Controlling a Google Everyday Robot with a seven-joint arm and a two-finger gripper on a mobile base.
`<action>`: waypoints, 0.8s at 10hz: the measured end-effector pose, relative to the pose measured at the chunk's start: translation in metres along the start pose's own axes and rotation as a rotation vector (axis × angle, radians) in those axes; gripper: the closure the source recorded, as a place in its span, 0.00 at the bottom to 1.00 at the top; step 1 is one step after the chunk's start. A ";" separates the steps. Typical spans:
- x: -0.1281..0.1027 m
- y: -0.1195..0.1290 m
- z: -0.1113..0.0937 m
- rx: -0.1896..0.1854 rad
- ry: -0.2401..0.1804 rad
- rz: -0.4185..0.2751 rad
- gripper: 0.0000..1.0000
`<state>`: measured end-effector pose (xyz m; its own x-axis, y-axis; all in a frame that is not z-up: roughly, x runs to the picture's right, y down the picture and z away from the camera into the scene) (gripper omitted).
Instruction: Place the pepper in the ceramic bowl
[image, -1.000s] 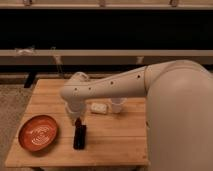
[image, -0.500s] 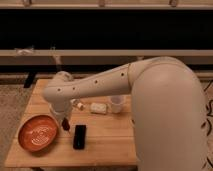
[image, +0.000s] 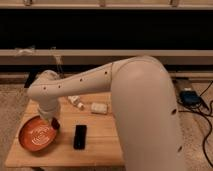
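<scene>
The ceramic bowl (image: 35, 138) is wide, shallow and orange-red with pale swirl lines, and it sits at the left end of the wooden table (image: 102, 140). My gripper (image: 53, 121) hangs from the white arm just above the bowl's right rim. It is shut on the small dark red pepper (image: 55, 125), which points down over the rim. The arm's wrist hides most of the fingers.
A flat black rectangular object (image: 80, 136) lies just right of the bowl. A pale block (image: 99, 107) and small white items (image: 76, 102) sit further back on the table. My bulky white arm covers the table's right side. Cables lie on the floor at right.
My gripper has carried the pepper leftward from above the black object to the bowl's right rim. The bowl and the black object have not moved.
</scene>
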<state>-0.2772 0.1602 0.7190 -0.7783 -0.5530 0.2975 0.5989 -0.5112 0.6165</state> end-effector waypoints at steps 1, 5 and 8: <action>0.007 -0.006 0.003 0.003 -0.002 -0.022 0.96; 0.017 -0.024 0.016 0.013 -0.035 -0.081 0.57; 0.022 -0.040 0.035 0.023 -0.065 -0.124 0.26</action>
<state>-0.3251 0.1916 0.7268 -0.8569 -0.4425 0.2645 0.4938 -0.5572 0.6676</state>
